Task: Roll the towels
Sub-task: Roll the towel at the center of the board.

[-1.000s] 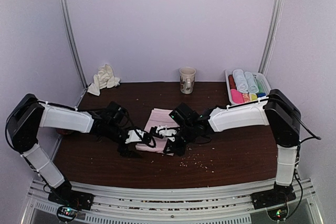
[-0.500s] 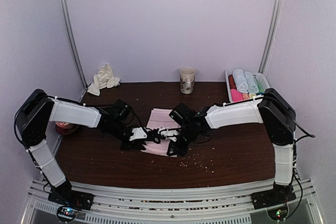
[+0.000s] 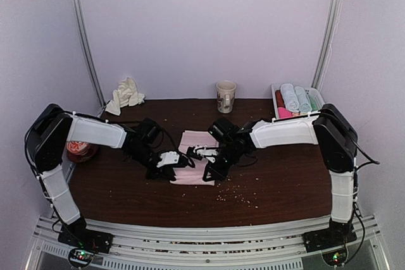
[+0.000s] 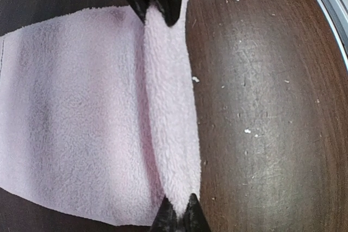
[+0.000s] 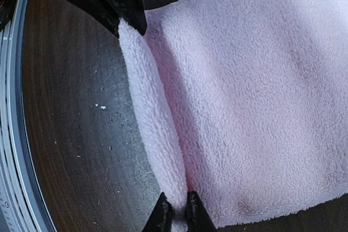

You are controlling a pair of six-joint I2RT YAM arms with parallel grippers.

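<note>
The pale pink towel [image 3: 195, 142] lies flat mid-table, its near edge raised into a soft folded ridge [image 4: 168, 107]. My left gripper [image 4: 178, 214] is shut on the left end of that ridge, and my right gripper [image 5: 176, 210] is shut on the right end. From above, the left gripper [image 3: 177, 167] and right gripper [image 3: 207, 170] face each other across the towel's near edge. Each wrist view shows the other gripper's black fingers at the ridge's far end. The cream-white towel [image 3: 124, 95] lies crumpled at the back left corner.
A mug [image 3: 225, 96] stands at the back centre. A white tray [image 3: 276, 102] with rolled coloured and blue-grey towels sits at the back right. A red round object [image 3: 79, 151] lies by the left arm. Crumbs dot the dark table [image 3: 272, 181].
The left gripper moved down onto the towel's near edge and shut on it. The right gripper has shifted slightly away from the table's front with the edge.
</note>
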